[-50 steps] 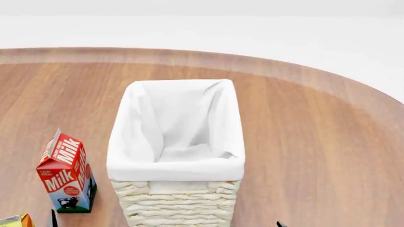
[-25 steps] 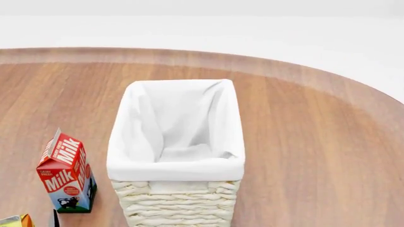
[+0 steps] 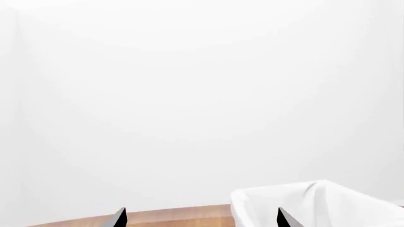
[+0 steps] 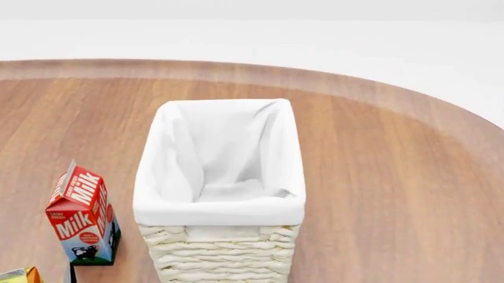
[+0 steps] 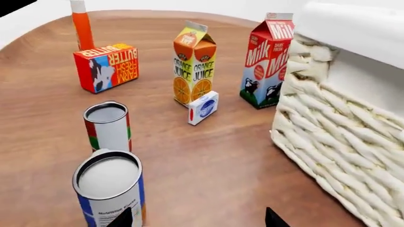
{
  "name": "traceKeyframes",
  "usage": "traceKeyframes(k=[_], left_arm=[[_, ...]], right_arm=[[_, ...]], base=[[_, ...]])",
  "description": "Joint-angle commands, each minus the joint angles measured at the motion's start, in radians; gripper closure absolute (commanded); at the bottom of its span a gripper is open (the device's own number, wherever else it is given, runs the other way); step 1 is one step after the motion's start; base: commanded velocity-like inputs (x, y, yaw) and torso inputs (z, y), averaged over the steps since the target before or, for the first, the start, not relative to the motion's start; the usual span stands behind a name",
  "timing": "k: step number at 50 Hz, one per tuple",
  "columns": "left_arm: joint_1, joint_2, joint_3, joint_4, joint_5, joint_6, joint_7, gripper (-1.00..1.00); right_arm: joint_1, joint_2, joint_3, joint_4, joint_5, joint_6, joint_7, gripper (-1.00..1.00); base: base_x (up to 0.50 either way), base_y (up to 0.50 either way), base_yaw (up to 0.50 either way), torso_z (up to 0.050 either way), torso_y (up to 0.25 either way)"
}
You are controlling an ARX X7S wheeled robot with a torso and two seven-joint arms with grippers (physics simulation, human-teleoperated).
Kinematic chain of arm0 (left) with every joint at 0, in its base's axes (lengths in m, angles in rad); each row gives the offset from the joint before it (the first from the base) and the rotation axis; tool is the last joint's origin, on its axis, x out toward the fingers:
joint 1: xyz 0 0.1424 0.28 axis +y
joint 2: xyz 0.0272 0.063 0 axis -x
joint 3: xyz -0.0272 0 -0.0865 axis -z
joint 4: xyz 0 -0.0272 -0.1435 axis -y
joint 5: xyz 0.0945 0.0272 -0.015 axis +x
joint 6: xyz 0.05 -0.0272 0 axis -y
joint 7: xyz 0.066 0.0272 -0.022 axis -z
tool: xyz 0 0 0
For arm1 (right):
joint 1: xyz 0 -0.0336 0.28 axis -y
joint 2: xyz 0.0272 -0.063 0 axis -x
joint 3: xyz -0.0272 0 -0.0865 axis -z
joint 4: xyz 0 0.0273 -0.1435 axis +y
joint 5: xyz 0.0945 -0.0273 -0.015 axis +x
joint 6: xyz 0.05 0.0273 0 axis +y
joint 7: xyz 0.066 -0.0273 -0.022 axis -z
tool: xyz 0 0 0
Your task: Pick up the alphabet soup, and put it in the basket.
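Two spread fingertips of the right gripper (image 5: 197, 218) frame the alphabet soup (image 5: 109, 189), while the head view has lost that gripper since earlier, suggesting an approach; basket (image 4: 221, 206) empty.

Round wooden table (image 4: 393, 177) in warm brown grain, with a paler band along the curved edge running from nine o'clock over twelve toward three in the head view. Beyond that edge, plain white floor or wall (image 4: 378, 41), evenly lit, no seams or windows to make out. Only soft, faint shadows on the tabletop.
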Motion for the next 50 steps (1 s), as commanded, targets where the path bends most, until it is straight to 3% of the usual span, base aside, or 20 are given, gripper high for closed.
traceKeyframes(k=[1, 28, 50], left_arm=[[0.002, -0.003, 0.003, 0.003, 0.001, 0.001, -0.003, -1.00], [-0.002, -0.010, 0.013, 0.005, -0.001, 0.000, -0.008, -1.00], [-0.004, -0.015, 0.019, 0.001, -0.001, 0.002, -0.014, -1.00]], right_arm=[[-0.027, 0.037, -0.026, -0.092, -0.028, 0.007, -0.004, -1.00], [-0.035, 0.029, -0.105, -0.181, -0.164, 0.011, -0.007, -1.00], [-0.019, 0.009, -0.113, -0.140, -0.172, 0.008, -0.013, -1.00]], base=[[0.00, 0.00, 0.00, 0.000, 0.000], [0.00, 0.00, 0.00, 0.000, 0.000], [0.00, 0.00, 0.00, 0.000, 0.000]])
